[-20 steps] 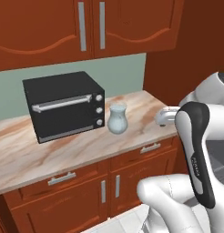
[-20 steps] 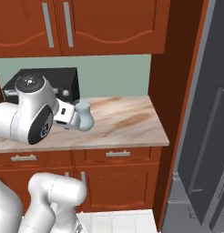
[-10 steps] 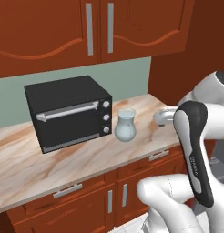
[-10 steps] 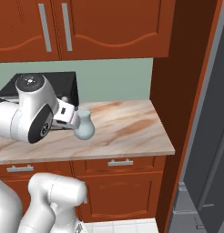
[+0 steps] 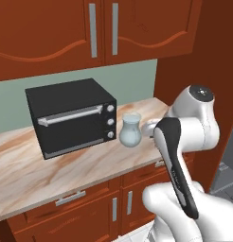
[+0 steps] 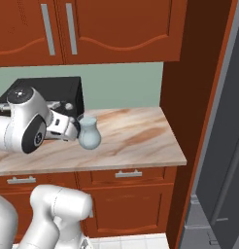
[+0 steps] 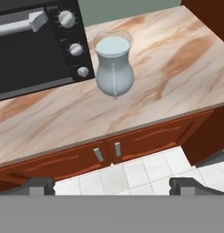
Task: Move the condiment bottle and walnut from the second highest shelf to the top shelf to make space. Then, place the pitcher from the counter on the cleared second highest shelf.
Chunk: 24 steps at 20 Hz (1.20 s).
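The clear pale pitcher [image 5: 130, 131] [image 6: 88, 133] [image 7: 114, 68] stands upright on the beige-pink marbled counter [image 5: 66, 165] [image 6: 136, 141] [image 7: 177, 59], just right of a black toaster oven. My gripper [image 7: 114, 185] is open, its two tips far apart with nothing between them. It hangs in front of the counter's edge, short of the pitcher and not touching it. In the right base view my hand [image 6: 63, 127] sits close to the pitcher's left side. The condiment bottle, the walnut and both shelves are out of view.
The black toaster oven [image 5: 71, 116] [image 6: 53, 90] [image 7: 27, 54] stands against the green wall. Red-brown wall cabinets [image 5: 99, 28] hang above, and drawers with silver handles [image 6: 127, 173] run below. A red-brown side panel [image 6: 189, 97] and a tall grey unit [image 6: 221, 146] close the right side.
The whole picture has shifted, so the base has driven. The pitcher and oven now sit a little further right in the left base view. The pitcher has not moved on the counter, and the gripper stays open.
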Motion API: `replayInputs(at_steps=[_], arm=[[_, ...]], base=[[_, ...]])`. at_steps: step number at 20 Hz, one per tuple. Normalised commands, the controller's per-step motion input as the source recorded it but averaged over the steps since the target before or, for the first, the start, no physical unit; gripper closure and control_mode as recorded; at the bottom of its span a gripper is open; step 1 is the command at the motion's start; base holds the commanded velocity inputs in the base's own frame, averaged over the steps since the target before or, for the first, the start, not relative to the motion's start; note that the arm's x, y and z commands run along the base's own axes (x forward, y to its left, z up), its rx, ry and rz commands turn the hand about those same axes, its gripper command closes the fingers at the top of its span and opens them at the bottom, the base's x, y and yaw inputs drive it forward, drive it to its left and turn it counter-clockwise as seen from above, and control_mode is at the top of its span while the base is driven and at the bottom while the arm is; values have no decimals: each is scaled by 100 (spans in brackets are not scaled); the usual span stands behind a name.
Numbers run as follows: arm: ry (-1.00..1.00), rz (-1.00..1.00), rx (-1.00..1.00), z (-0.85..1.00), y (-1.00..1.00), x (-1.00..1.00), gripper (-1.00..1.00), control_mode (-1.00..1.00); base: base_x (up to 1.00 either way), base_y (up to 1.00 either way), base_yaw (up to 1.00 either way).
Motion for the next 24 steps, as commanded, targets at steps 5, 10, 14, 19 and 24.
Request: replayInputs(at_steps=[5,10,14,19,24], arm=[[0,-5,0,-27,9,47,-100,-100],[0,0,0,-36,-1,48,-100,-100],[0,0,1,-38,-17,38,-100,-100],[0,0,0,-29,-10,43,-100,-100],[0,0,0,-12,0,50,-100,-100]], base=[[0,0,0],[0,0,0],[0,0,0],[0,0,0],[0,0,0]])
